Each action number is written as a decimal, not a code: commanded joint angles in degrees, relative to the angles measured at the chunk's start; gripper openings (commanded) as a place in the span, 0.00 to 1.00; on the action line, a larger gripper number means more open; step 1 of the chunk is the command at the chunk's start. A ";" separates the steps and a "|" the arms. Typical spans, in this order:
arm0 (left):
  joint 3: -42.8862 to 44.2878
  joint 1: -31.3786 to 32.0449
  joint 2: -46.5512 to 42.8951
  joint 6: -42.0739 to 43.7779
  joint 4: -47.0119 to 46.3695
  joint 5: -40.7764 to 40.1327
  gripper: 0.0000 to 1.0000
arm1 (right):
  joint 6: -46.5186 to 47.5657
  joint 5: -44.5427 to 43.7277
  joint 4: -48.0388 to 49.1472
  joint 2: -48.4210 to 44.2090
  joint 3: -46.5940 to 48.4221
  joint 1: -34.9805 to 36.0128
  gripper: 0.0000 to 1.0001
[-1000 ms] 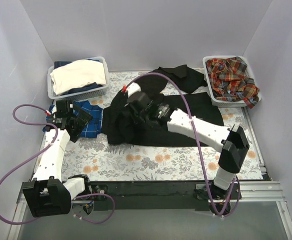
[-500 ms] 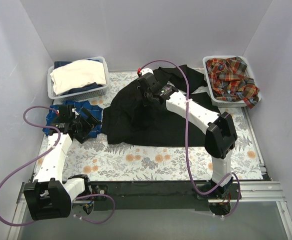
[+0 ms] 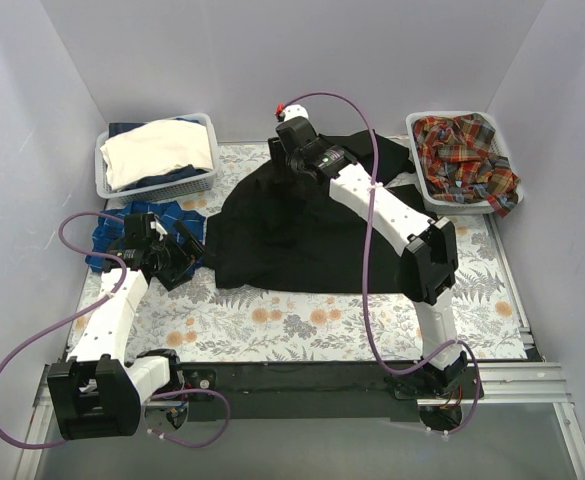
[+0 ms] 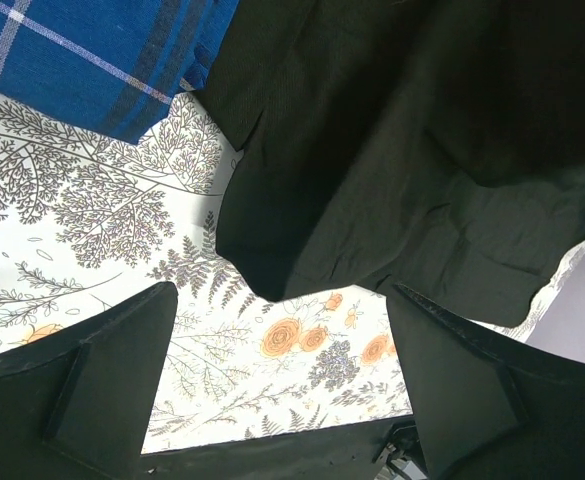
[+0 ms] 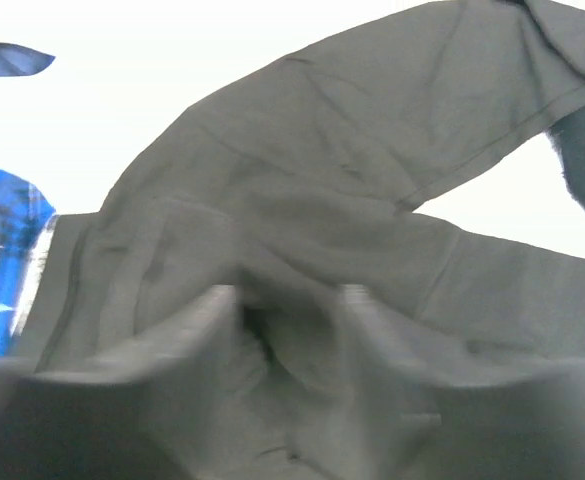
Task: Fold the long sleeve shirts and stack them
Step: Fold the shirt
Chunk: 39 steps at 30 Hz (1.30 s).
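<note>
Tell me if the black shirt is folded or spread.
Spread, not folded: the black shirt lies open across the mat, one sleeve trailing toward the far edge.

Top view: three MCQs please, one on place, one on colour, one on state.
1. Where are the plaid shirts?
A) left basket
B) right basket
C) mid-table

2. What colour is the shirt spread mid-table?
A) black
B) red
C) cream

3. What state is the left gripper in?
A) shut on a blue shirt
B) open, empty
C) shut on a sleeve

Key:
1 B, the plaid heap fills the basket at the back right.
2 A, it is plain black cloth.
3 B, the wrist view shows its fingers wide apart, gripping nothing.
</note>
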<state>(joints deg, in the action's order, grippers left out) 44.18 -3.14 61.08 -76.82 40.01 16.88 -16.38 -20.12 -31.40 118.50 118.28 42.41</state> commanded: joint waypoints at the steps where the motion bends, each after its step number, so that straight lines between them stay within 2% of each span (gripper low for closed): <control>1: -0.06 0.32 0.18 1.41 -0.37 0.43 0.86 | 1.09 -4.74 0.90 -0.28 2.57 -0.66 0.74; 4: 0.02 0.50 0.71 1.76 -0.46 0.78 0.86 | 1.09 -4.67 0.46 -3.95 -0.14 -1.45 0.79; 7: 0.29 0.76 1.50 2.11 -0.98 0.87 0.86 | -0.93 -4.58 -1.64 -10.09 -8.92 -2.07 0.80; 8: 0.29 0.85 2.02 2.20 -1.42 0.87 0.86 | -2.41 -4.06 -2.61 -11.96 -15.82 -2.51 0.80; 15: 0.81 2.17 5.53 1.93 -3.70 1.05 0.85 | -7.07 6.05 -4.02 -23.22 -46.15 -4.44 0.75; 19: 1.69 4.71 7.73 1.58 -4.76 0.43 0.85 | -8.14 8.69 -2.71 -23.23 -54.44 -4.44 0.73; 26: 3.71 11.91 8.79 0.27 -5.38 -4.22 0.85 | -9.02 9.92 0.64 -17.96 -58.78 -4.44 0.71; 30: 3.63 13.24 8.88 -0.79 -5.12 -7.56 0.85 | -9.63 12.20 1.51 -17.07 -61.41 -4.44 0.71; 35: 5.73 13.68 8.88 -0.62 -4.06 -12.48 0.85 | -11.30 17.83 1.43 -20.40 -68.61 -4.36 0.68; 39: 7.67 14.47 9.23 -0.70 -3.97 -12.67 0.85 | -12.71 19.68 0.02 -25.76 -75.81 -3.65 0.67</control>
<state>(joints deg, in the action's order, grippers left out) 48.51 10.41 70.52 -77.38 35.97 7.11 -24.77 -9.21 -25.78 92.16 51.88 37.56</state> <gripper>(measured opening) 0.850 0.675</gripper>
